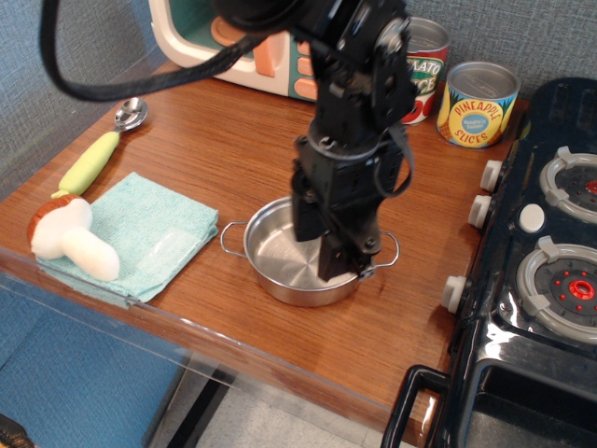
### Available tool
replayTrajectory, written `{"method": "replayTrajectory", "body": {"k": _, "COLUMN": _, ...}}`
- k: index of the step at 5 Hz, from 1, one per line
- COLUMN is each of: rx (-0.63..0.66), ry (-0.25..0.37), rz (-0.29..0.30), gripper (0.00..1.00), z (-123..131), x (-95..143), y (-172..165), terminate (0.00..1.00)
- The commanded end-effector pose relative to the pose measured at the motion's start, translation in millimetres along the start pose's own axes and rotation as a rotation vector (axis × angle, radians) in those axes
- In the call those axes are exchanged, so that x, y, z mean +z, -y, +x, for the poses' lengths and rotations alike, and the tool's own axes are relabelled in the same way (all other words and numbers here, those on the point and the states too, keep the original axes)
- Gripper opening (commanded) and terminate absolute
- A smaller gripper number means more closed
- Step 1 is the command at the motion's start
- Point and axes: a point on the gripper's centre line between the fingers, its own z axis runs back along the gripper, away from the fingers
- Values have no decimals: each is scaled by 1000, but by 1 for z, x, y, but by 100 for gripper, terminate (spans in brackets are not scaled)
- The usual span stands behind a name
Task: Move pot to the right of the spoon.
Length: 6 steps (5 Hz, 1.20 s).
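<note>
Claw (341,266) is dipped into the pot (303,264) near the table's (224,159) front edge, can't tell if it's pinching the rim. Looks like the grab step; next it needs a firm grip, then a carry toward the spoon (101,152) by the left edge.

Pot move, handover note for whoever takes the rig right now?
Gripper: down inside the pot by its right rim; whether the jaws are open or shut cannot be told.
Pot: near the table's front edge, right of the blue towel.
Spoon: far left, near the wall.
Done: gripper is at the pot.
Left: make sure of a firm grip on the pot, then lift and set the pot just right of the spoon.
</note>
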Motion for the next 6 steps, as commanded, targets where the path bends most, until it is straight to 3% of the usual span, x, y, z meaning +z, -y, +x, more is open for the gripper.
{"method": "replayTrajectory", "body": {"k": 1, "rx": 11, "ry": -27, "rz": 17, "gripper": 100, "z": -10, "x": -11, "y": -1, "terminate": 0}}
{"method": "replayTrajectory", "body": {"k": 2, "rx": 32, "ry": -55, "rz": 10, "gripper": 100, "z": -13, "x": -23, "y": -4, "terminate": 0}}
{"method": "replayTrajectory", "body": {"k": 3, "rx": 14, "ry": -75, "rz": -1, "gripper": 0, "z": -12, "x": -33, "y": 2, "terminate": 0}}
{"method": "replayTrajectory", "body": {"k": 6, "rx": -13, "ry": -65, "rz": -3, "gripper": 0, "z": -9, "x": -30, "y": 3, "terminate": 0}}
